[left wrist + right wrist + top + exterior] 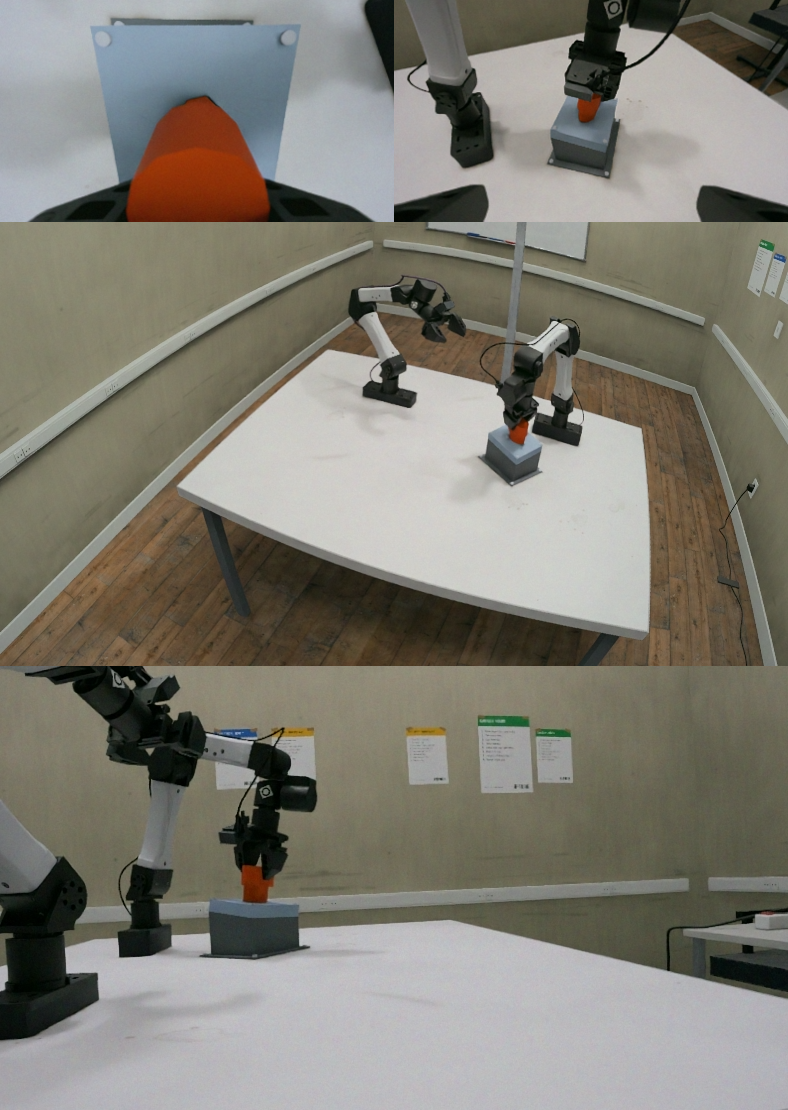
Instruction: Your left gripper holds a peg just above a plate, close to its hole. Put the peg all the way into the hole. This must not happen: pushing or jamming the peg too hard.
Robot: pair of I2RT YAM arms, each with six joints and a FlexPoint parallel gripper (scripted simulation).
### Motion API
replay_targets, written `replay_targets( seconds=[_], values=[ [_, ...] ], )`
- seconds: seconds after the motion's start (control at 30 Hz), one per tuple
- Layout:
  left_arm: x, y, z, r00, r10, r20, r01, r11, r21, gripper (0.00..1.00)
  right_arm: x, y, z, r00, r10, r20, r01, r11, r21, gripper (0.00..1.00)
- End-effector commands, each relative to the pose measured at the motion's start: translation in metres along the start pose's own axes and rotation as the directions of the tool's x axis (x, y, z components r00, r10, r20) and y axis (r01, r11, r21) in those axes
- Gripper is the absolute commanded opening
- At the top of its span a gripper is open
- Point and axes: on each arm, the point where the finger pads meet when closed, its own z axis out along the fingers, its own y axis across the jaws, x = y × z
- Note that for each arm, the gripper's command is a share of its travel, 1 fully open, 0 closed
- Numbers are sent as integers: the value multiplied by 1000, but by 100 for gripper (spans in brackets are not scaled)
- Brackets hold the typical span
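An orange peg [518, 434] [255, 887] [198, 183] [587, 111] stands about upright, its lower end at the top of the light blue plate [499, 438] [283, 910] [148, 64] [564, 124]. My left gripper [518, 421] [197, 185] is shut on the peg's upper part. In the left wrist view a thin dark sliver of the hole [213, 101] shows at the peg's far edge, mostly to the right. The peg covers the rest; how deep its tip sits cannot be told. My right gripper [445, 332] [592, 193] is open and empty, high and away from the plate.
The plate tops a dark grey block [510, 464] [253, 936] [579, 153] with a thin base flange on the white table [358, 486]. The left arm's black base [556, 429] [473, 134] stands close behind the block. The right arm's base [389, 394] stands farther off.
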Motion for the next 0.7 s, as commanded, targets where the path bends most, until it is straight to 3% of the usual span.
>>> replay_targets(
  seconds=[0.0,0.1,0.67],
  values=[
    [-4,1,-16,1000,10,-12,-11,998,-56,34,-22,-1,-12,998,9,64,-9,1000,8,100],
    [-2,1,-5,1000,9,-6,-9,999,-32,34,-22,-1,-12,998,9,64,-9,1000,8,100],
    [-4,2,-7,1000,10,-11,-10,998,-59,34,-22,-1,-12,998,9,64,-9,1000,8,100]
  ],
)
